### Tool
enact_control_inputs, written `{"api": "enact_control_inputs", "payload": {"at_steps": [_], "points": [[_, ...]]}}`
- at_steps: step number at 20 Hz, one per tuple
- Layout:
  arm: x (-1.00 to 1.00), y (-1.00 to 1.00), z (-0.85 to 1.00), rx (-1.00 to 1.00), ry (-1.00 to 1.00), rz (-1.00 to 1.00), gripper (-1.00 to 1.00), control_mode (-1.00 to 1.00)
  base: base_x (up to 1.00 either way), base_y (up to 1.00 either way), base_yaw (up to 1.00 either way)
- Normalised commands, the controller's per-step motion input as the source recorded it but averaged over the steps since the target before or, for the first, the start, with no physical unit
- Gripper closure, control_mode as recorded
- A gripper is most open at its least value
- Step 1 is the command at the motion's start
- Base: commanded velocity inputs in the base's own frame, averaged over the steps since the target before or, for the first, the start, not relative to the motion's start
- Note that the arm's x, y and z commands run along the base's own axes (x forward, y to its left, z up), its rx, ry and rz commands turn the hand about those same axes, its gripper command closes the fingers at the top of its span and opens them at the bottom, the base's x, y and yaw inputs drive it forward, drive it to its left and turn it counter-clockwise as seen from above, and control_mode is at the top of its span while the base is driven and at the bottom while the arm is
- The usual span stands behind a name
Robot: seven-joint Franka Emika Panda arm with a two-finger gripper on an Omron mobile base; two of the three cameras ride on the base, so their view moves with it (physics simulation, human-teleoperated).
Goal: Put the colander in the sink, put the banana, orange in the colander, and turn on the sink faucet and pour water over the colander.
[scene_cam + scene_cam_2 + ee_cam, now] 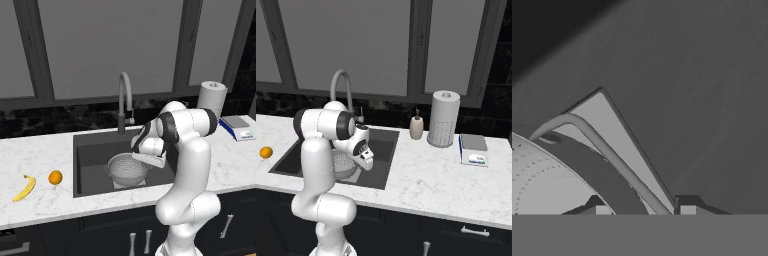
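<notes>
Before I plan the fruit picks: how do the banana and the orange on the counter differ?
The banana is long, curved and yellow with dark tips; the orange is round and bright orange. The banana lies farther from the sink, the orange nearer its edge. Both rest on the white marble counter, outside the colander.

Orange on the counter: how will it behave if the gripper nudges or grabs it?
The orange is round and sits free on flat marble counter, so a nudge would probably roll it, perhaps toward the banana beside it. Its smooth curved skin may slip between narrow fingers; likely firm, not fragile.
</notes>
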Motion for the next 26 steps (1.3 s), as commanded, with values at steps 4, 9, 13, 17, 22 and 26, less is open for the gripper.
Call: {"api": "enact_control_inputs", "payload": {"at_steps": [4,9,13,17,22,26], "points": [[0.00,-0.01,0.00,0.00,0.00,0.00,1.00,-1.00,0.00,0.00,0.00],[0.01,0.00,0.03,0.00,0.00,0.00,-1.00,-1.00,0.00,0.00,0.00],[-0.05,-0.15,0.13,-0.01,-0.08,0.00,-1.00,-1.00,0.00,0.00,0.00],[-0.23,-0.24,0.38,0.00,-0.14,0.00,-1.00,-1.00,0.00,0.00,0.00],[-0.38,-0.17,0.52,0.00,-0.12,0.00,-1.00,-1.00,0.00,0.00,0.00],[-0.74,-0.04,0.44,-0.02,-0.16,0.00,-1.00,-1.00,0.00,0.00,0.00]]}}
